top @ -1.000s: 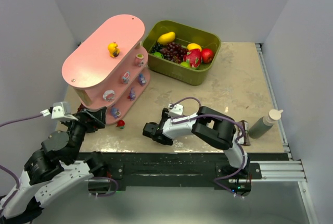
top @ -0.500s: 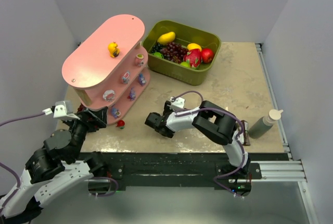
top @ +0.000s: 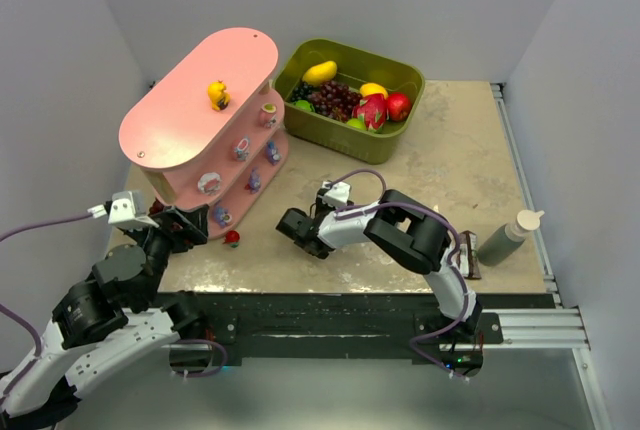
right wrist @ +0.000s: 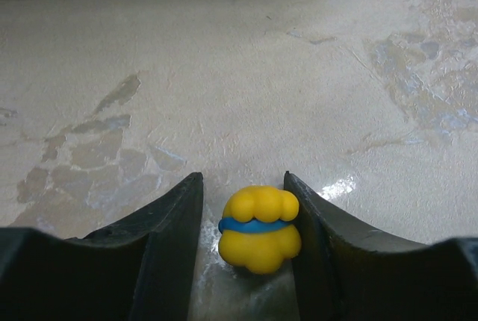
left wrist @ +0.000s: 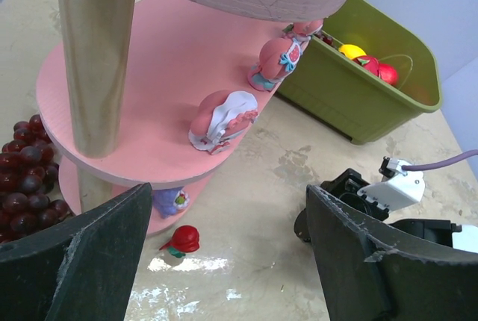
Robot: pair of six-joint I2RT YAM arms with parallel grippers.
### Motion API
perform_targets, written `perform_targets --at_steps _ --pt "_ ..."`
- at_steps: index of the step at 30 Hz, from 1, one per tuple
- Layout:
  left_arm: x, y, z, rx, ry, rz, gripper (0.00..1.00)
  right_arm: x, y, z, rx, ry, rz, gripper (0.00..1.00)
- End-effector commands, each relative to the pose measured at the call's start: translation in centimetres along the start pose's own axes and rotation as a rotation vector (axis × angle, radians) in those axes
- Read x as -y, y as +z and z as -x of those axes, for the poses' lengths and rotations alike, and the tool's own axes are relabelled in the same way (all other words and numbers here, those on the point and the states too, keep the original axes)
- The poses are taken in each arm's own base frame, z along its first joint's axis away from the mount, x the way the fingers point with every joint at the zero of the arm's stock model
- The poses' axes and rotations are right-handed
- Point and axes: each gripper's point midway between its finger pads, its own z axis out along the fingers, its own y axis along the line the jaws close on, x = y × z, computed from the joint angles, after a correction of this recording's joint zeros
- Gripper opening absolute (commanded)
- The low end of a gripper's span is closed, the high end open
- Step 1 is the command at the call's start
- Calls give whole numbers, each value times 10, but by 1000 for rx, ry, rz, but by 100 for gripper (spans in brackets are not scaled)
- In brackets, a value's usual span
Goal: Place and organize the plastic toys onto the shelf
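Observation:
The pink three-tier shelf (top: 190,110) stands at the back left, with a yellow toy (top: 217,95) on its top board. Several small pink and purple toys line the two lower boards (left wrist: 222,119). A red-capped toy (top: 232,239) (left wrist: 181,240) lies on the table by the shelf's base. My left gripper (top: 190,222) (left wrist: 228,209) hangs open just in front of it and holds nothing. At mid-table my right gripper (top: 300,231) (right wrist: 243,179) is low and closing. A yellow toy with a blue band (right wrist: 260,228) sits between its fingers, touching the right one, with a gap on the left.
An olive bin (top: 390,145) of larger fruits stands behind the right arm. Dark red grapes (left wrist: 22,179) lie at the shelf's left foot. A green squeeze bottle (top: 508,238) stands at the right edge. A wooden post (left wrist: 93,52) holds up the boards.
My right gripper has moved away from the table's near edge toward the shelf. My left gripper has crept slightly forward and right toward the red-capped toy.

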Motion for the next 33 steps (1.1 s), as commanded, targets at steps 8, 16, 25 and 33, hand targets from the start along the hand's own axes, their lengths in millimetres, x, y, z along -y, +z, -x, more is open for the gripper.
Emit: perform_targets --at_steps 8,16,25,33 --pt "-2 -3 13 29 -44 17 88 33 4 -60 -182 -153 -40 32" --pt "-3 -6 17 35 -49 11 88 24 -1 -20 -129 -129 37 0" --pt "-10 -6 20 58 -62 42 88 -38 -49 115 -108 -96 431 0" --pt "-13 -7 20 52 -46 63 88 -72 -88 264 96 -92 676 0"
